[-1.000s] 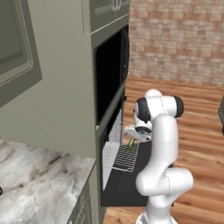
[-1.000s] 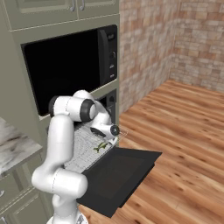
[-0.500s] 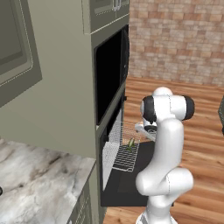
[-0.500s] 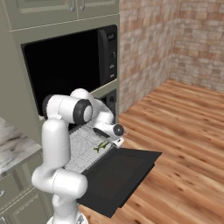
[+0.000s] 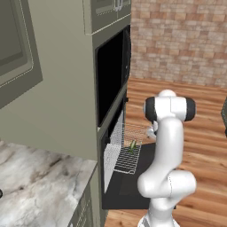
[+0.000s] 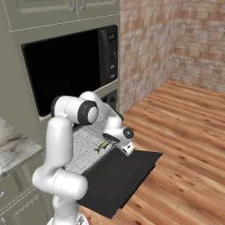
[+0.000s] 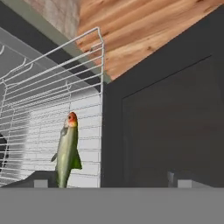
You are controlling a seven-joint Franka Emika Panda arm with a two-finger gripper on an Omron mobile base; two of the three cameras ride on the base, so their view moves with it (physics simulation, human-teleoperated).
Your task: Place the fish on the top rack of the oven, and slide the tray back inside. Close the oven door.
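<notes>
Pincer point(image 7: 109, 183): released, tips spread apart, now drawn back over door point(image 6: 118, 176), clear of fish point(image 7: 68, 151). Fish: lies loose on rack point(image 7: 52, 109), near its front edge. Placement judged done. Rack: pulled out over open door, not yet slid into oven point(image 5: 111, 146).

Kitchen: built-in oven point(image 6: 66, 66), olive cabinets point(image 6: 52, 13), marble counter point(image 5: 40, 181).
</notes>
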